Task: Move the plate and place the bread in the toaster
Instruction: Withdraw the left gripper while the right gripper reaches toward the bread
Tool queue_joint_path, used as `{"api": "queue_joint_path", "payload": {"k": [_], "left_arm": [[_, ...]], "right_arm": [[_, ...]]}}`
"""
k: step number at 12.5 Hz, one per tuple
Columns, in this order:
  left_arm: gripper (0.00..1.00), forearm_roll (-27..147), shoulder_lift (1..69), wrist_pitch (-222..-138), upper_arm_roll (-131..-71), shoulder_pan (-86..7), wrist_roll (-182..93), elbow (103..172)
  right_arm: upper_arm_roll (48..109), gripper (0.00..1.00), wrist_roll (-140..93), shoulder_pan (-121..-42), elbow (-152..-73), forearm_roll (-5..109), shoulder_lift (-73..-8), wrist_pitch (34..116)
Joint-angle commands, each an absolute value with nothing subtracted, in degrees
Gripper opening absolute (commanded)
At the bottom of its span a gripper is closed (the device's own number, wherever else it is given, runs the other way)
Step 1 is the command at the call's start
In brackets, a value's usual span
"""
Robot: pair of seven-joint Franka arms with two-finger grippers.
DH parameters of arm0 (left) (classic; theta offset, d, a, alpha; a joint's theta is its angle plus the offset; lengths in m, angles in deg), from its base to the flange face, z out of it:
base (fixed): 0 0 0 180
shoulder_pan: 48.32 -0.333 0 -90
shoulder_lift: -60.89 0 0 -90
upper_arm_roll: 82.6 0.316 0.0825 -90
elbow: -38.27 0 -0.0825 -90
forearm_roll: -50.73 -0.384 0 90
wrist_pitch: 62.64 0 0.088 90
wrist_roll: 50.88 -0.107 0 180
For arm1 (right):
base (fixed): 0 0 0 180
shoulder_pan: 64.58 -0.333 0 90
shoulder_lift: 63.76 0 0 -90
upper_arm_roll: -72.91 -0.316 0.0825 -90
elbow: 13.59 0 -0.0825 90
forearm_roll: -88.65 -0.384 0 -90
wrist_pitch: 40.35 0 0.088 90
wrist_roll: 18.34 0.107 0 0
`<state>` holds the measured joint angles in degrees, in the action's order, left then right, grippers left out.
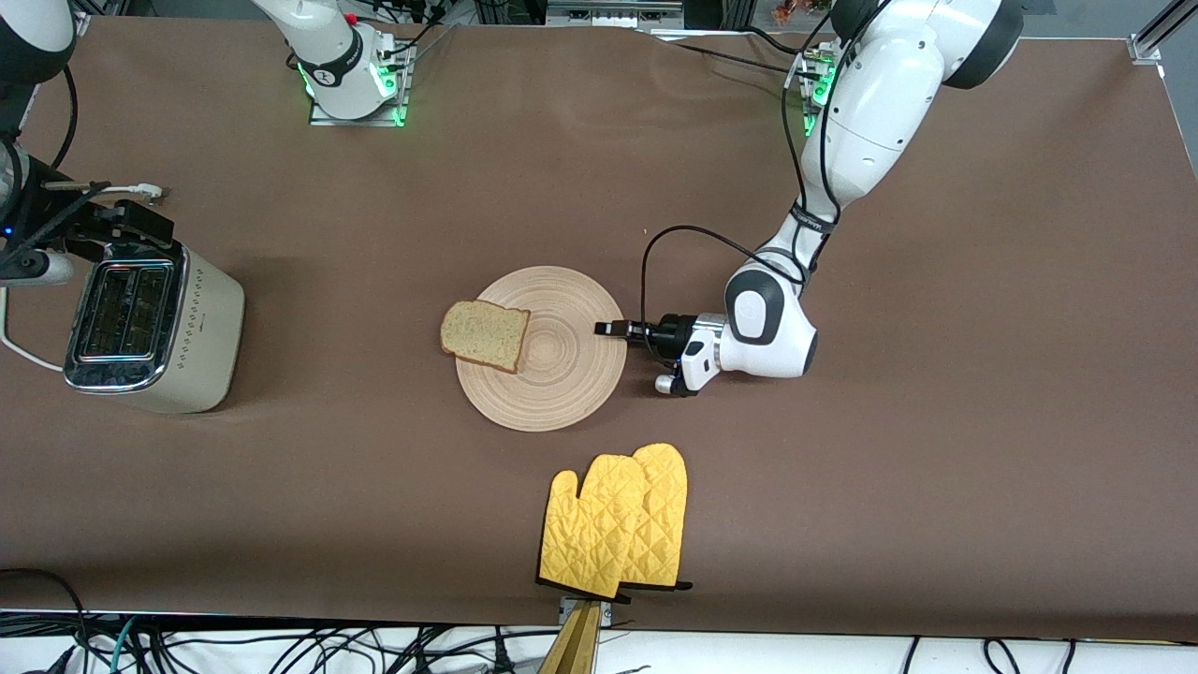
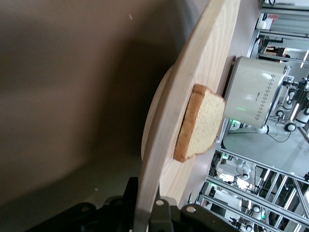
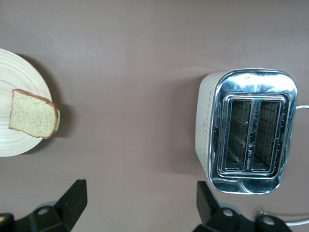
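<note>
The pale wooden plate [image 1: 562, 374] lies in the middle of the table. The bread [image 1: 485, 334] lies on it, overhanging the rim toward the right arm's end. My left gripper [image 1: 610, 329] is low at the plate's rim toward the left arm's end and shut on it. In the left wrist view the plate [image 2: 203, 72] runs edge-on between the fingers of the left gripper [image 2: 145, 205], with the bread [image 2: 200, 123] and the toaster [image 2: 253, 92] past it. The cream toaster [image 1: 150, 328] stands at the right arm's end. My right gripper [image 3: 140, 203] is open and empty, up over the table beside the toaster [image 3: 251, 130]; the bread [image 3: 31, 118] and the plate [image 3: 19, 87] also show there.
A pair of yellow oven mitts [image 1: 618, 524] lies near the table's front edge, nearer to the camera than the plate. The toaster's white cord [image 1: 19, 351] runs off the table's end. A black cable [image 1: 674, 243] loops above the left wrist.
</note>
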<state>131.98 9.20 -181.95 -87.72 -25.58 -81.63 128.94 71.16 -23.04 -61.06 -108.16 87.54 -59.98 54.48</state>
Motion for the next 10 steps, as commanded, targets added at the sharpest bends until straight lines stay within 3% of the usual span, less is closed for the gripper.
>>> {"api": "queue_joint_path", "payload": {"k": [1,2,3,4,7,10], "left_arm": [[0.35,133.2,10.3,-179.9,-87.8,-28.4,-84.9,131.1],[0.42,133.2,10.4,-178.7,-87.7,-29.3,-86.1,131.8],[0.83,133.2,10.4,-177.5,-87.7,-30.5,-87.5,132.5],[1.0,133.2,10.7,-176.6,-87.7,-31.5,-89.4,133.3],[1.0,131.7,12.9,-167.6,-85.3,-37.1,-89.3,135.0],[1.0,117.0,24.1,-166.5,-85.2,-44.0,-83.2,139.9]], "right_arm": [[71.1,1.0,-23.7,-60.8,-108.0,87.5,-58.2,54.0],[71.0,1.0,-24.0,-60.9,-108.2,87.5,-57.5,53.9],[70.9,1.0,-23.9,-61.2,-108.3,87.4,-56.7,53.9],[70.8,1.0,-22.9,-61.7,-108.0,86.8,-55.2,54.7],[70.6,0.99,-12.2,-64.5,-108.7,81.9,-50.9,55.9],[70.6,0.99,-1.7,-69.0,-111.3,77.3,-47.3,61.1]]}}
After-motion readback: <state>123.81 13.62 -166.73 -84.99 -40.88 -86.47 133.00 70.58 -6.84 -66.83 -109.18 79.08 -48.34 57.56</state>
